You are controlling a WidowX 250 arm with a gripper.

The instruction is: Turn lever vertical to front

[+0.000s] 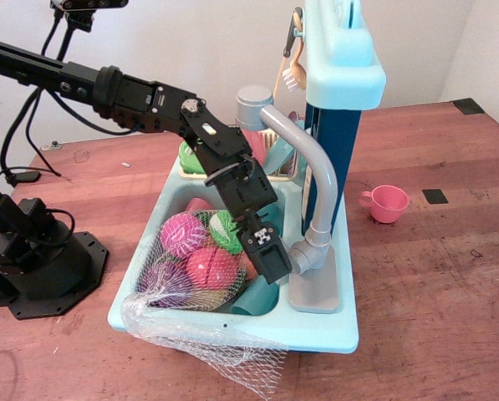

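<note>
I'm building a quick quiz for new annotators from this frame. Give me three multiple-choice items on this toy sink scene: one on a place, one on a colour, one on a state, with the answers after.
1. Where does the pink cup stand?
A. inside the basin
B. on the wooden table, right of the toy sink
C. on the sink's top shelf

2. What colour is the faucet spout?
A. grey
B. red
C. yellow

3. Where is the gripper now?
A. raised high over the cup
B. resting on the table
C. low over the basin, just beside the lever at the faucet base

Answers:
1 B, the cup sits alone on bare wood.
2 A, the arched spout and its base are grey.
3 C, the gripper's tip sits next to the grey stub, by the mesh bag of toy food; contact cannot be judged.
</note>
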